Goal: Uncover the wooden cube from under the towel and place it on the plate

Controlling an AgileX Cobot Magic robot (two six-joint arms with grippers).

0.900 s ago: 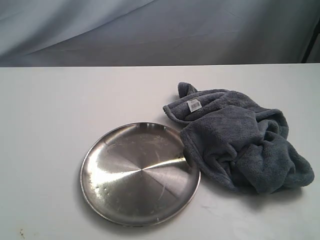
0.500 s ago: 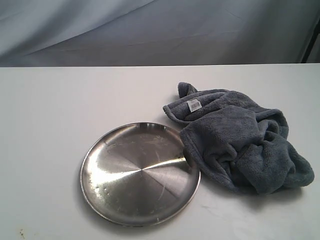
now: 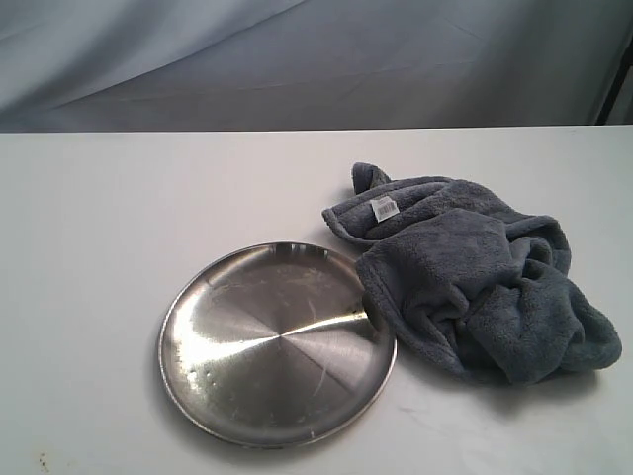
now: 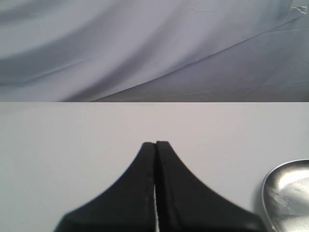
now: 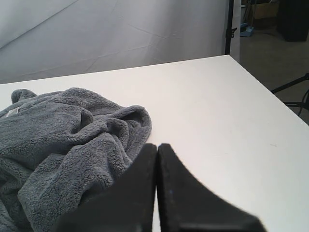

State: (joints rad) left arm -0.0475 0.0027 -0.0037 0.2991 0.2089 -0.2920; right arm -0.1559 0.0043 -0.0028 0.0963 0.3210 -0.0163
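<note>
Towel point(image 3: 475, 287) bunched on desk point(image 3: 99, 228), against right rim of plate point(image 3: 277, 341); wooden cube hidden in every view.
Grippers appear only in wrist views. Left gripper point(image 4: 155, 145) pinched together, empty, plate edge nearby. Right gripper point(image 5: 157, 147) likewise closed, empty, beside towel.

You are looking at no visible change, nothing on the bench point(image 3: 99, 247) is moving, towel point(image 3: 475, 287) and plate point(image 3: 277, 341) are sitting exactly where they were
</note>
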